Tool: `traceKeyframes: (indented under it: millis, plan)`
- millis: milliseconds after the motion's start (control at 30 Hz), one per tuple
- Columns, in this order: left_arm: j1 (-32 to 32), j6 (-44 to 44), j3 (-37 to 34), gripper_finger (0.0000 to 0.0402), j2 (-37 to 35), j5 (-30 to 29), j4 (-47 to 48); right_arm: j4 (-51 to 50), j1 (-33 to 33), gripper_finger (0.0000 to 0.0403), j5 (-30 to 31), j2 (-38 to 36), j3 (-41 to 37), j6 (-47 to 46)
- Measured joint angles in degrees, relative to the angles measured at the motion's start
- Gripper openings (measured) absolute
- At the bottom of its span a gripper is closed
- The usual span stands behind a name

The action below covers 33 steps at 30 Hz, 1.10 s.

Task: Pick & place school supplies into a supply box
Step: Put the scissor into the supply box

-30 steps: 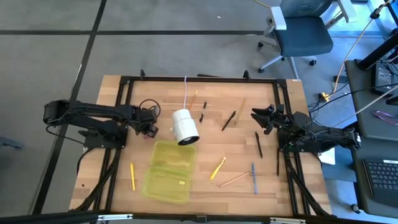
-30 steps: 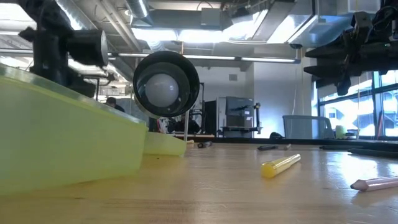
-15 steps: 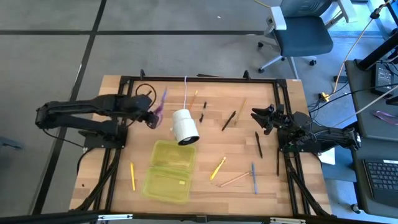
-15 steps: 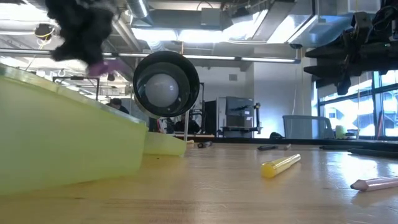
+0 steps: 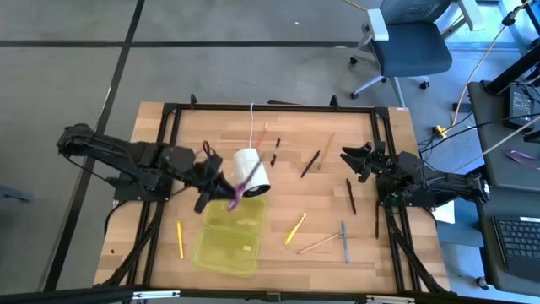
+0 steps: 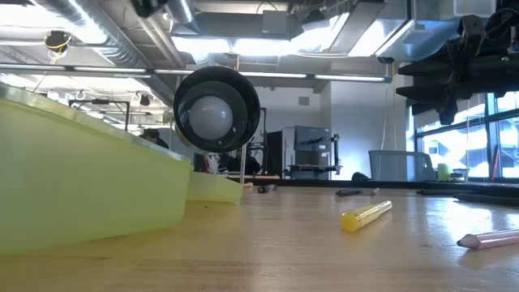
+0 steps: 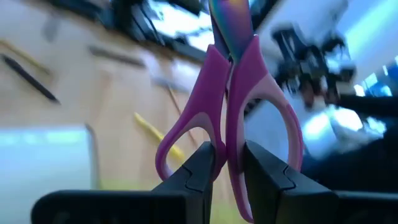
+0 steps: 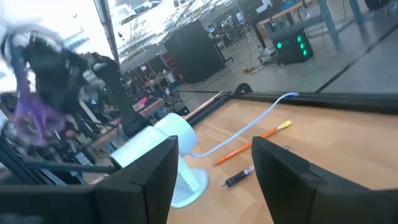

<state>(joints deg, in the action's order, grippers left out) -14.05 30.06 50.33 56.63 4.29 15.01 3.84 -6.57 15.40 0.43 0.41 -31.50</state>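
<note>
Left gripper (image 5: 221,187) has swung over the supply box (image 5: 228,234), jaws pinching the scissors (image 5: 245,181); right jaws spread.

This is a robotics lab or open-plan workshop. Exposed silver ceiling ducts (image 6: 122,49) and strip lights run overhead. A black metal frame (image 5: 270,108) rings the pale wooden tabletop (image 5: 321,198) on a grey concrete floor; a grey swivel office chair (image 5: 409,42) stands at one o'clock.
</note>
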Motion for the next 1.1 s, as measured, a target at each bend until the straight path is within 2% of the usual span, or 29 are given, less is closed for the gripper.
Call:
traceKeyframes:
  millis: [167, 300, 533, 700, 900, 1100]
  plan:
    - [-6.95, -0.66, 0.0, 0.0056, 3.62, 1.48, 8.55, 0.0, 0.0, 0.0208, 0.61, 0.95, -0.01, -4.97]
    - [-13.93, 2.0, -0.02, 0.0056, 6.34, 1.37, 17.48, 0.11, 0.02, 0.0208, 1.6, 2.62, 0.01, -11.34]
    - [-24.24, 5.23, -0.02, 0.0056, 13.11, -3.98, 20.13, 0.49, 0.02, 0.0208, 5.95, 6.69, 0.0, -16.43]
    - [-26.0, 5.32, -0.02, 0.0056, 20.65, -4.45, 22.02, 0.58, 0.02, 0.0208, 5.56, 8.63, 0.01, -19.5]
    - [-25.98, -3.71, -0.02, 0.0056, 28.53, -2.92, 22.67, 0.62, 0.02, 0.0208, 5.1, 9.9, 0.01, -20.78]
    - [-25.94, -14.98, 1.37, 0.0056, 32.06, -2.72, 23.01, 0.6, 0.02, 0.0208, 5.03, 10.81, 0.01, -20.94]
